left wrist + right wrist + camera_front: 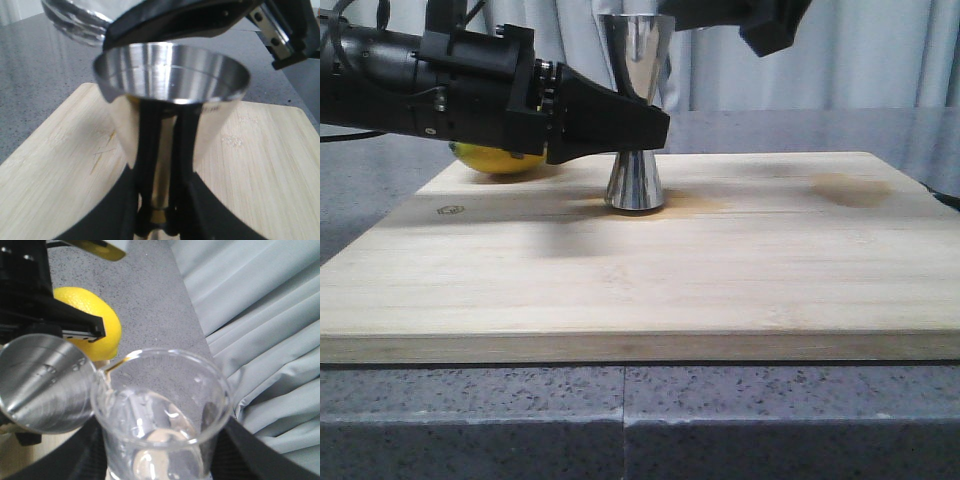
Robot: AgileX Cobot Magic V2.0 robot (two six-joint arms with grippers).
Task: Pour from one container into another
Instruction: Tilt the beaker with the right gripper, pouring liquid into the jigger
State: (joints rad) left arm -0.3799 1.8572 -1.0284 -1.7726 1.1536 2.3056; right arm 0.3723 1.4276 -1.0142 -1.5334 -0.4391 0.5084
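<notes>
While the left gripper (655,130) clamps the steel jigger (636,110) at its waist, upright on the wooden board (720,270), the right gripper (160,465) grasps the glass beaker (162,410), tilted, lip touching the jigger's rim at two o'clock.

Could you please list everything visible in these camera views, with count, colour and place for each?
jigger: one, shiny steel, upright on the board, held at its waist.
glass beaker: one, clear, tilted, its lip at the jigger's rim.
lemon: one, yellow, behind the left arm at the board's back edge.
cutting board: one, pale wood, on the counter.
counter: one, grey speckled.
curtain: pale grey, behind.
left gripper: black, around the jigger's waist.
right gripper: black, holding the beaker.
</notes>
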